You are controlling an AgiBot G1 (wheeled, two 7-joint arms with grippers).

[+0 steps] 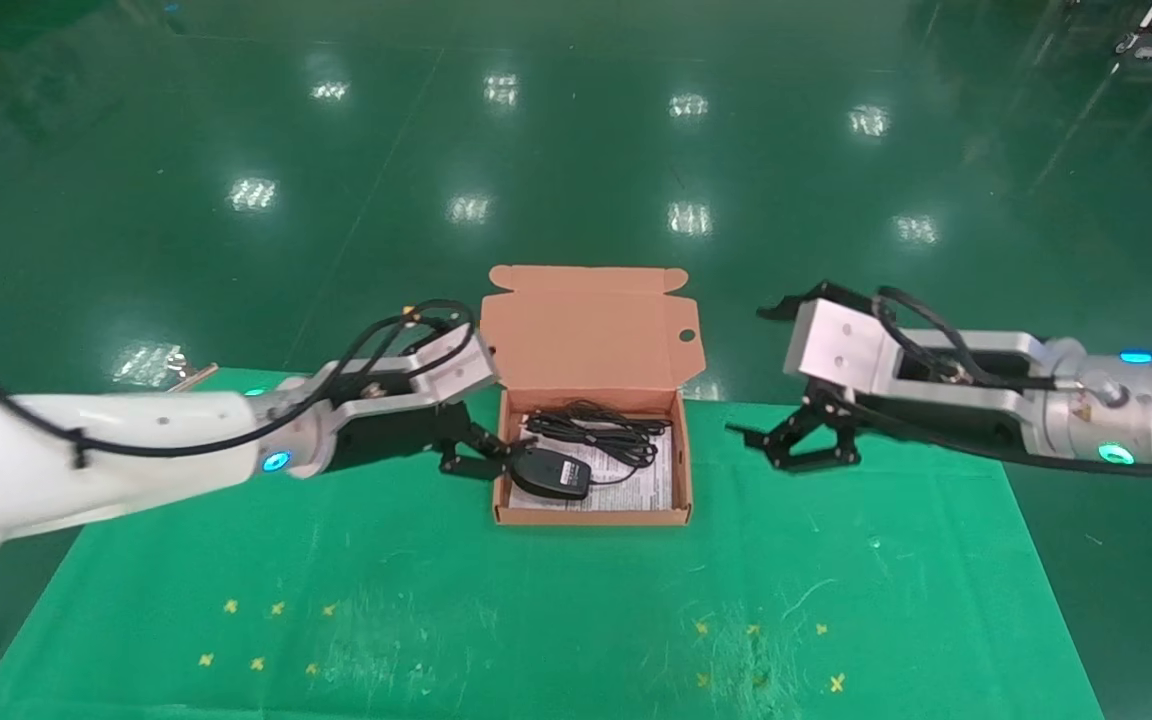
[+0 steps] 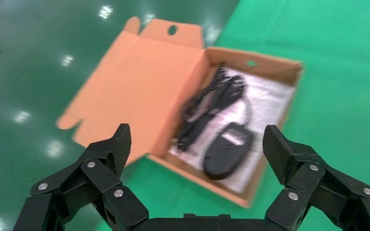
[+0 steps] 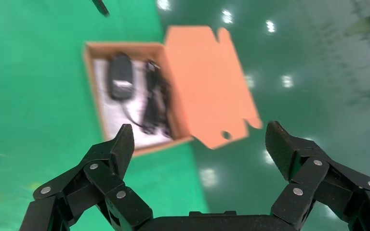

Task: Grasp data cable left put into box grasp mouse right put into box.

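The orange-brown box (image 1: pixel 508 505) stands open at the middle of the green table, its flap lid (image 1: pixel 591 325) tilted back. Inside, on a white printed sheet, lies the black mouse (image 1: pixel 551 473), label side up, with the coiled black data cable (image 1: pixel 596 425) behind it. My left gripper (image 1: pixel 481 455) hovers open at the box's left wall, holding nothing. My right gripper (image 1: pixel 766 445) hangs open and empty a hand's width right of the box. In the left wrist view the mouse (image 2: pixel 226 153) and data cable (image 2: pixel 209 103) lie beyond the open left gripper (image 2: pixel 196 139). The right wrist view shows the box (image 3: pixel 92 86) beyond the open right gripper (image 3: pixel 200 132).
The green cloth (image 1: pixel 536 620) ends just behind the box, with glossy green floor (image 1: pixel 576 150) beyond. Small yellow cross marks (image 1: pixel 266 635) dot the front left, and yellow cross marks (image 1: pixel 766 655) dot the front right. A small object (image 1: pixel 186 375) sits at the table's far left corner.
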